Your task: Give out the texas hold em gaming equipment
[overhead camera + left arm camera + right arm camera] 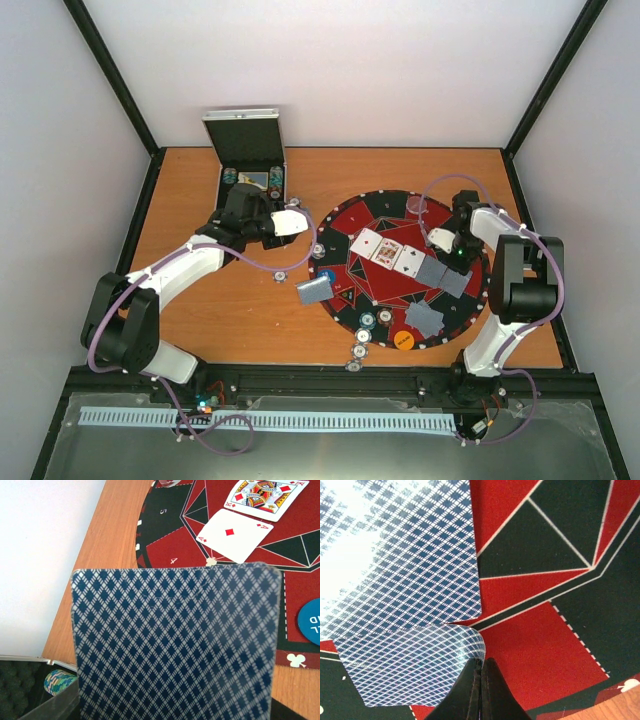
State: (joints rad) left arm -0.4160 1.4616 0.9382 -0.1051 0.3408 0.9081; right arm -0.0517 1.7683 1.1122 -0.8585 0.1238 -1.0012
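My left gripper (296, 224) hovers between the open case and the round red-and-black mat (375, 215). It holds a deck of blue-backed playing cards, which hides its fingers. Three face-up cards (388, 252) lie at the mat's centre; the king and ace of diamonds (235, 534) show in the left wrist view. My right gripper (452, 255) is low over the mat's right side. Its fingers (492, 687) are shut on the curled corner of a face-down card (415, 665), which overlaps another (405, 555). A card deck (315, 291), a blue disc (327, 275) and an orange disc (403, 339) lie near the mat's edge.
The open metal case (248, 150) with chips (230, 177) stands at the back left; its foam and a green chip (57, 680) show in the left wrist view. Poker chips run from the mat's front (367, 322) onto the wood (353, 365). Two more face-down cards (425, 318) lie front right.
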